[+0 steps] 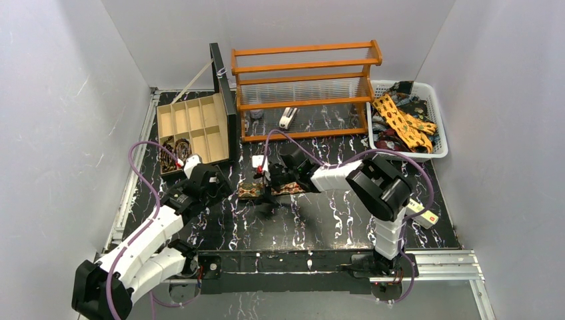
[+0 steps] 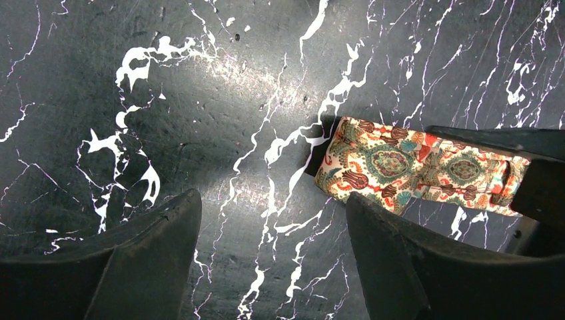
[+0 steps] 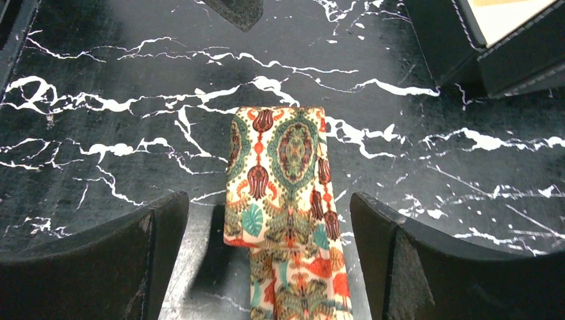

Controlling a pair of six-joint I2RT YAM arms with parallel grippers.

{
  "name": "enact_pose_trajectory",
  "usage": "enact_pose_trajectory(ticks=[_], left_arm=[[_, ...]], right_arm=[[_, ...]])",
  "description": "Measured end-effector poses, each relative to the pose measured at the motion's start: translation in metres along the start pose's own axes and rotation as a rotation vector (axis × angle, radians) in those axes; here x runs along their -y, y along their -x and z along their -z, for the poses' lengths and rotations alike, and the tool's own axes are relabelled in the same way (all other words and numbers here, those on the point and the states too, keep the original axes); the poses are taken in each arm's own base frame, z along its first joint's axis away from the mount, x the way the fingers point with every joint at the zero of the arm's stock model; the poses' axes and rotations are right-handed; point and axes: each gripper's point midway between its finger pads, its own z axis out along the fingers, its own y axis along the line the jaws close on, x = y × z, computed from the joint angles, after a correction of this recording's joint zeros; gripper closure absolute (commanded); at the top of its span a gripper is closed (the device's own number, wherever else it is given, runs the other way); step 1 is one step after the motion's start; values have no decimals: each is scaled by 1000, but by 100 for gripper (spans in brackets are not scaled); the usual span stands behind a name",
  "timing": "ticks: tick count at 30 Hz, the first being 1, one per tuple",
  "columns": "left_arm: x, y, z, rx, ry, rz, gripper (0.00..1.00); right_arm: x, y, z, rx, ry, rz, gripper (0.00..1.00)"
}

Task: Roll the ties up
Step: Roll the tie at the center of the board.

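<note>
A: Where is the tie?
B: Folded flat on the black marbled table, near the middle, between both arms.
A: And the right hand?
B: Spread wide, one finger on either side of the tie's folded end, clear of the cloth.
A: The left hand?
B: Wide too, over bare table, with the tie just to its right. More ties lie in the white basket, far right.

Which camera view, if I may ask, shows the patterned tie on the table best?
The right wrist view: the tie lies centred, unobstructed, its motifs sharp. The left wrist view shows it off to the right, its far end covered. The top view shows only a small, partly covered strip.
</note>
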Motion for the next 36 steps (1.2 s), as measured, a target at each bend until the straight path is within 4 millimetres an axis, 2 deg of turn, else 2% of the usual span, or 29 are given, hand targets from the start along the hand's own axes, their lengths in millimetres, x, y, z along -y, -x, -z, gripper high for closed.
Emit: enact_pose_trajectory(ticks=[4,10,17,22,27,29,32,36], left_arm=[[0,2,2,4,-10,-3,23],[-3,1,5,1,-8,-13,23],[-4,1,8,3,-9,-14,23],[-6,0,8,-1,-4,-16,24],[-6,0,8,-4,-6,-16,24],[-5,-1,8,-5,-9,-14,24],[-5,-4,6,-14,-15,-11,24],[-2,-5,5,-16,-27,-2,24]], right_arm=[[1,-6,-12,-2,32,20,6],[0,-30,-24,-48,76,11,14],[-1,-31,-25,-61,103,46,38],[-6,-33,-25,-61,130,59,48],[-11,-33,-24,-56,158,69,38],[-12,-33,-23,-56,165,66,26],[-15,-33,-22,-57,174,59,14],[-13,-30,-17,-75,145,32,2]])
